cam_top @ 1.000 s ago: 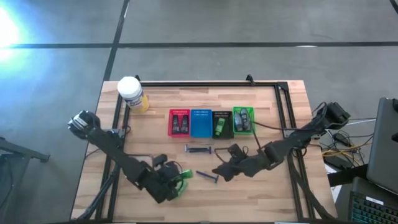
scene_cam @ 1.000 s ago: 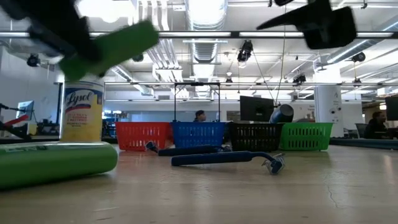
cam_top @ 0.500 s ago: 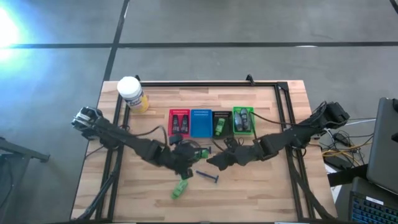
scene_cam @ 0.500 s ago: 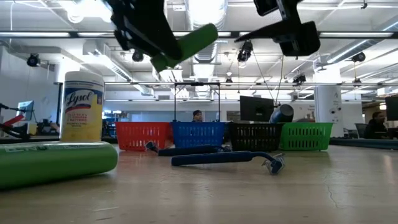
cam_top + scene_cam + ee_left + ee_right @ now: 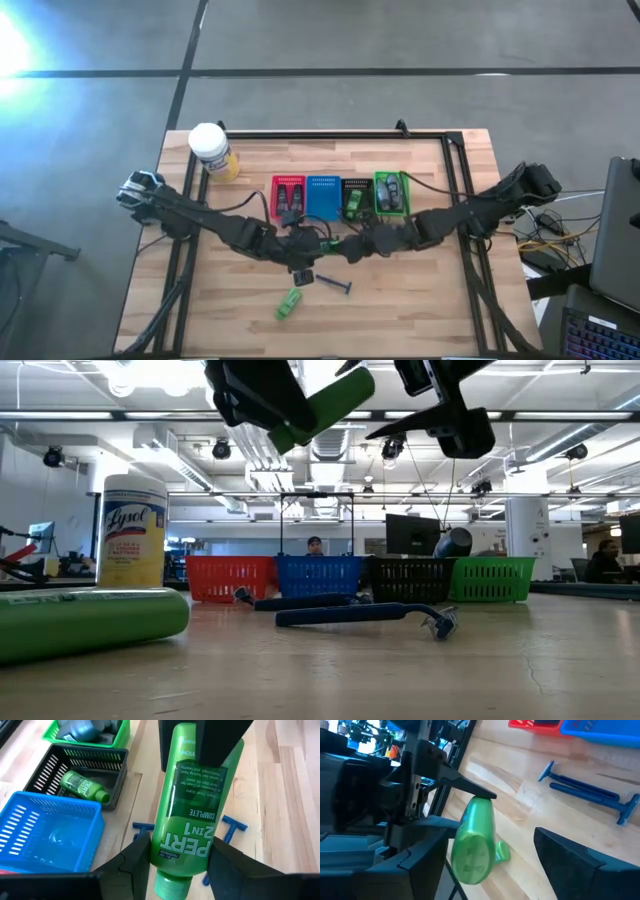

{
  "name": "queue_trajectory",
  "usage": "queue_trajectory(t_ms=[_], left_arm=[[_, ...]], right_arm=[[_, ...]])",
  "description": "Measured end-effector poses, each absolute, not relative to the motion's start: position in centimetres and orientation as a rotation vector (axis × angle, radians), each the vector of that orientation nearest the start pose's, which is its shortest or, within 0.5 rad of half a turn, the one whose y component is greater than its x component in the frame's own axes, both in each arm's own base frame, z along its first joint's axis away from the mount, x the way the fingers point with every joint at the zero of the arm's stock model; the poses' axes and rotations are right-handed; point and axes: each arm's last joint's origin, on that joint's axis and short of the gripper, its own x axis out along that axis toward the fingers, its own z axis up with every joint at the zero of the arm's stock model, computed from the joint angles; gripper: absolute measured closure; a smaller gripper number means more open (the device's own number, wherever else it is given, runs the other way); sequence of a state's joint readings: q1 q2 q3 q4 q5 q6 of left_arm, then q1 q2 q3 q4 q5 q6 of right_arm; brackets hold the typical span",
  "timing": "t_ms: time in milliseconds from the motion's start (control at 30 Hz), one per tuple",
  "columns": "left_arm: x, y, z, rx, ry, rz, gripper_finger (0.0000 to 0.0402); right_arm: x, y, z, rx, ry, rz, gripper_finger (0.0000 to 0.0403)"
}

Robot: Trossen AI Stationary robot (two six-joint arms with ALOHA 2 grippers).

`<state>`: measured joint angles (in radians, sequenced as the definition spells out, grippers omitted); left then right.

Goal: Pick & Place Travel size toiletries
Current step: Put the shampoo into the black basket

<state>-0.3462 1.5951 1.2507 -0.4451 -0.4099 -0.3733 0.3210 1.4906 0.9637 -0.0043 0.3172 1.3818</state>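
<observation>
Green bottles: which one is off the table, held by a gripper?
The Pert bottle clamped in the left gripper. Another green bottle lies on the wood, and a third sits in the black basket.

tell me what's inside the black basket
One green bottle lies on its side in the black basket. The basket's near end is partly hidden from above by the arms and cables.

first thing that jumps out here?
The green Pert bottle, clamped in the left hand above mid-table, with the right hand open and facing it close by, as if for a handover. Behind them sits a row of four small baskets, red, blue, black, green, and a second green bottle lies on the table near the front edge.
</observation>
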Motion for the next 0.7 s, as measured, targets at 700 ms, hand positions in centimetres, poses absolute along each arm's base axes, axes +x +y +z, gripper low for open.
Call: queue_trajectory(t_ms=[700], left_arm=[[33.32,-9.63,27.11,-0.026,0.694,0.201,0.0243]], right_arm=[[31.31,8.23,24.73,1.218,0.442,-0.317,0.0260]])
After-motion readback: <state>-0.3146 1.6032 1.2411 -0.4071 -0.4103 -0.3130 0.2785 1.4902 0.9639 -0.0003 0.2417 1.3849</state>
